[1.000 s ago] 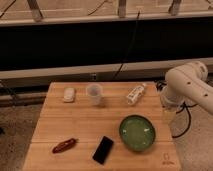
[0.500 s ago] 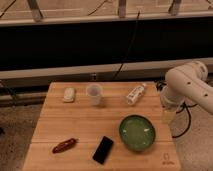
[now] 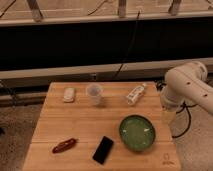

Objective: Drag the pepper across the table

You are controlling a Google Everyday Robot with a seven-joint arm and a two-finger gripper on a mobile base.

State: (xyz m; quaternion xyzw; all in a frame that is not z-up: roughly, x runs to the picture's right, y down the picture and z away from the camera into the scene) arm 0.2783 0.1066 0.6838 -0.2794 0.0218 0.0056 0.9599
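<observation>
Six things sit on the light wooden plank table (image 3: 80,122), and the pepper (image 3: 65,145) is the one lying nearest the near-left corner. It is a slender red-brown chili, lying flat with its length running left to right and slightly tilted, its right end a touch farther back. Nothing touches it. Just to its right, with a clear gap between them, lies a flat black phone (image 3: 103,149), set at a slant. Farther right again rests a round green bowl (image 3: 137,133), near the table's right edge.

Along the far side stand three more items: a small white object (image 3: 69,94) on the left, an upright clear plastic cup (image 3: 94,94) in the middle, and a white bottle (image 3: 135,93) lying on its side to the right. A small logo mark (image 3: 166,159) shows at the near-right corner of the tabletop.

On the right, the robot's white arm (image 3: 192,85) bends down beside the table. Its gripper (image 3: 169,115) hangs off the right edge, just right of the green bowl and well apart from the pepper, which lies on the opposite side. The gripper's fingers stand apart and carry nothing. Behind the table runs a dark wall with a black cable (image 3: 127,50) hanging across it.
</observation>
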